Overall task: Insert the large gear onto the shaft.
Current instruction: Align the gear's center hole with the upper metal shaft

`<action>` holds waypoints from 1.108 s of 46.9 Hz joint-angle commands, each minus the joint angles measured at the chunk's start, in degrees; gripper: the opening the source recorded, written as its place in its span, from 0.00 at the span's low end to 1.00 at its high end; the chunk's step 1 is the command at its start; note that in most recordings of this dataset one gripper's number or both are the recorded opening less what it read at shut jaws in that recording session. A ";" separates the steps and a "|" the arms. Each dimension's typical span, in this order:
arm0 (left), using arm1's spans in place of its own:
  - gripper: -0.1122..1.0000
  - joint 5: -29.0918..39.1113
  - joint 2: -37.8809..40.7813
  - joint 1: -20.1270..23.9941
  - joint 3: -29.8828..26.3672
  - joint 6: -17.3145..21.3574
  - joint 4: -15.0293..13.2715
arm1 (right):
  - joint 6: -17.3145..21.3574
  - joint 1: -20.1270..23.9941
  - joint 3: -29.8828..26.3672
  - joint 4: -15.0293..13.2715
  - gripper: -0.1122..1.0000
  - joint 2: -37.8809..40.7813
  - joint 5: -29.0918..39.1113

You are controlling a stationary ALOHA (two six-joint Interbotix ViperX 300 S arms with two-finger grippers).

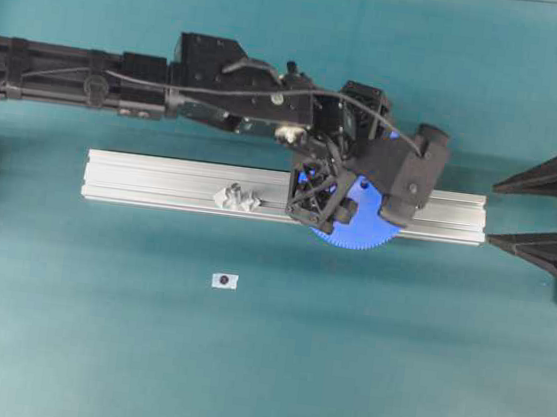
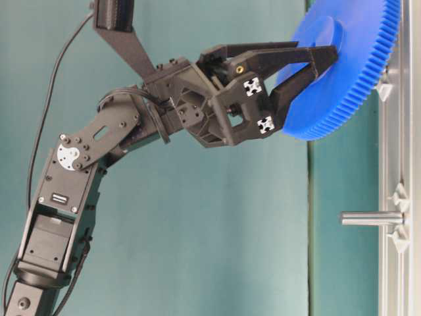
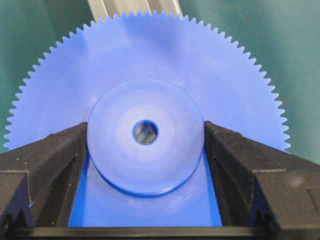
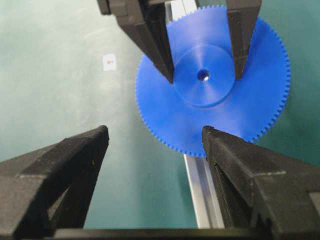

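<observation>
**Left end effector holds large gear over the rail, right one idle and open**

Overhead: left arm reaches in from the bench's left edge, across the middle. Left end effector (image 1: 332,197) grips the large gear (image 1: 356,235) above the right half of the aluminium rail (image 1: 161,183), which lies lengthwise mid-bench. Gear's toothed rim overhangs the rail's near edge. Shaft bracket (image 1: 236,199) sits on the rail left of the gear, well apart from it. Small tag (image 1: 224,280) lies on bare bench toward the near edge. Right end effector (image 1: 545,214) parked at the right edge, fingers spread, nothing between them. Wide bare bench along the near side.

Table-level: left end effector (image 2: 308,71) has its fingers on either side of the gear's (image 2: 348,66) raised hub. Gear is clear of the rail (image 2: 395,263), tilted a bit. Shaft (image 2: 370,218) sticks out from the rail, bare, open room all around it.

Left wrist: both fingers (image 3: 47,165) pressed against the hub, jaws wide, closed on it. Gear (image 3: 150,90) fills the view; centre hole unobstructed. Rail end (image 3: 132,7) shows past the rim.

Right wrist: right end effector (image 4: 155,137) wide open, empty, well back from the gear (image 4: 215,105). Left end effector (image 4: 202,72) pinching the hub opposite. Rail (image 4: 202,192) runs under the gear; tag (image 4: 109,62) on open bench beside it.
</observation>
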 commanded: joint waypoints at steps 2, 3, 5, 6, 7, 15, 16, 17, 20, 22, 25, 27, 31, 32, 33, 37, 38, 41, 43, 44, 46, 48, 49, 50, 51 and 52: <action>0.80 0.62 -2.46 1.93 0.09 0.18 0.26 | 0.44 -0.18 -0.53 0.00 0.84 0.35 -0.26; 0.80 0.62 -2.46 2.11 0.18 0.18 0.26 | 0.44 -0.18 -0.62 -0.09 0.84 0.35 -0.26; 0.80 0.88 -2.37 2.29 0.44 0.18 0.26 | 0.44 -0.18 -0.62 0.00 0.84 0.35 -0.26; 0.80 1.14 -2.29 2.29 0.44 0.18 0.09 | 0.44 -0.18 -0.53 0.00 0.84 0.35 -0.26; 0.80 1.49 -2.29 2.37 0.53 0.18 0.26 | 0.44 -0.26 -0.53 0.00 0.84 0.35 -0.26; 0.80 4.13 -2.46 2.46 0.53 0.35 0.26 | 0.44 -0.35 -0.62 -0.09 0.84 0.35 -0.26; 0.80 4.31 -2.55 2.55 0.62 0.35 0.26 | 0.44 -0.35 -0.53 0.00 0.84 0.44 -0.26; 0.80 4.48 -2.55 2.64 0.62 0.35 0.26 | 0.44 -0.35 -0.53 0.00 0.84 0.35 -0.26; 0.80 4.75 -2.55 2.81 0.62 0.35 0.26 | 0.35 -0.44 -0.53 -0.09 0.84 0.35 -0.35; 0.80 5.01 -2.55 3.25 0.70 0.35 0.26 | 0.44 -0.53 -0.53 0.00 0.84 0.35 -0.35; 0.80 4.92 -2.64 3.87 0.53 0.26 0.26 | 0.44 -0.70 -0.62 0.00 0.84 0.35 -0.35; 0.80 4.48 -2.46 3.96 0.18 0.35 0.26 | 0.44 -0.70 -0.62 0.00 0.84 0.35 -0.44; 0.80 4.22 -2.20 3.78 -0.88 0.70 0.26 | 0.44 -0.70 -0.53 0.00 0.84 0.35 -0.53; 0.80 4.31 -1.93 3.69 -1.14 0.70 0.26 | 0.44 -0.79 -0.53 0.00 0.84 0.35 -0.53; 0.80 4.31 -1.67 3.60 -1.32 0.79 0.26 | 0.44 -0.70 -0.53 0.00 0.84 0.35 -0.44; 0.80 4.31 -1.05 3.25 -2.02 0.79 0.26 | 0.44 -0.70 -0.62 0.00 0.84 0.35 -0.53; 0.80 4.31 -0.97 3.25 -2.20 0.70 0.26 | 0.44 -0.79 -0.62 -0.09 0.84 0.35 -0.44; 0.80 4.22 -0.70 3.16 -2.46 0.62 0.35 | 0.44 -0.70 -0.70 0.00 0.84 0.35 -0.44; 0.80 4.13 -0.62 3.08 -2.64 0.62 0.26 | 0.44 -0.79 -0.70 -0.09 0.84 0.35 -0.44; 0.80 4.13 -0.62 3.08 -2.64 0.53 0.35 | 0.44 -0.70 -0.70 -0.09 0.84 0.35 -0.53; 0.80 4.31 -0.53 3.08 -2.81 0.26 0.26 | 0.44 -0.70 -0.70 0.00 0.84 0.35 -0.53; 0.80 4.48 -0.53 2.99 -2.81 0.18 0.26 | 0.44 -0.79 -0.62 0.00 0.84 0.35 -0.53; 0.80 4.66 -0.44 2.99 -2.81 0.18 0.26 | 0.44 -0.70 -0.53 0.00 0.84 0.35 -0.53; 0.80 4.92 -0.44 2.81 -2.81 0.18 0.26 | 0.35 -0.70 -0.62 0.00 0.84 0.35 -0.53; 0.80 5.10 -0.44 2.72 -2.81 0.18 0.35 | 0.35 -0.79 -0.53 0.00 0.84 0.35 -0.53; 0.80 5.27 -0.44 2.64 -2.81 0.18 0.26 | 0.44 -0.79 -0.53 0.00 0.84 0.35 -0.53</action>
